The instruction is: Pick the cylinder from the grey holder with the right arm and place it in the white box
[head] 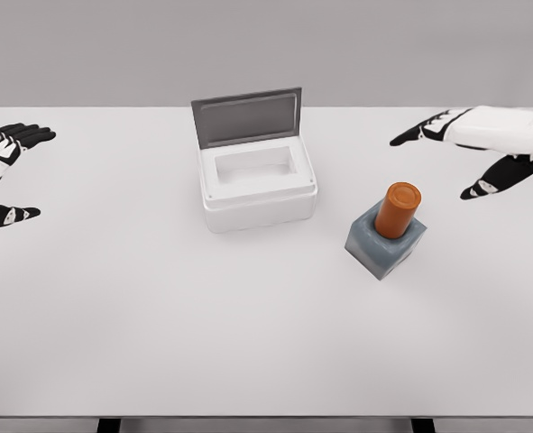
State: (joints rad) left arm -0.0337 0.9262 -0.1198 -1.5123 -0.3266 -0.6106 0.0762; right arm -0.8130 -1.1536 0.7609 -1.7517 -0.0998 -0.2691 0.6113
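An orange cylinder (399, 209) stands upright in a grey holder (384, 242) right of the table's middle. The white box (257, 185) sits at centre back with its grey lid (247, 116) raised behind it and its cavity showing nothing inside. My right hand (454, 155) hovers up and to the right of the cylinder, apart from it, fingers spread, thumb lower, holding nothing. My left hand (4, 171) shows at the left edge, fingers spread, holding nothing.
The white table (203, 325) spans the view, its front edge near the bottom. A plain grey wall stands behind it.
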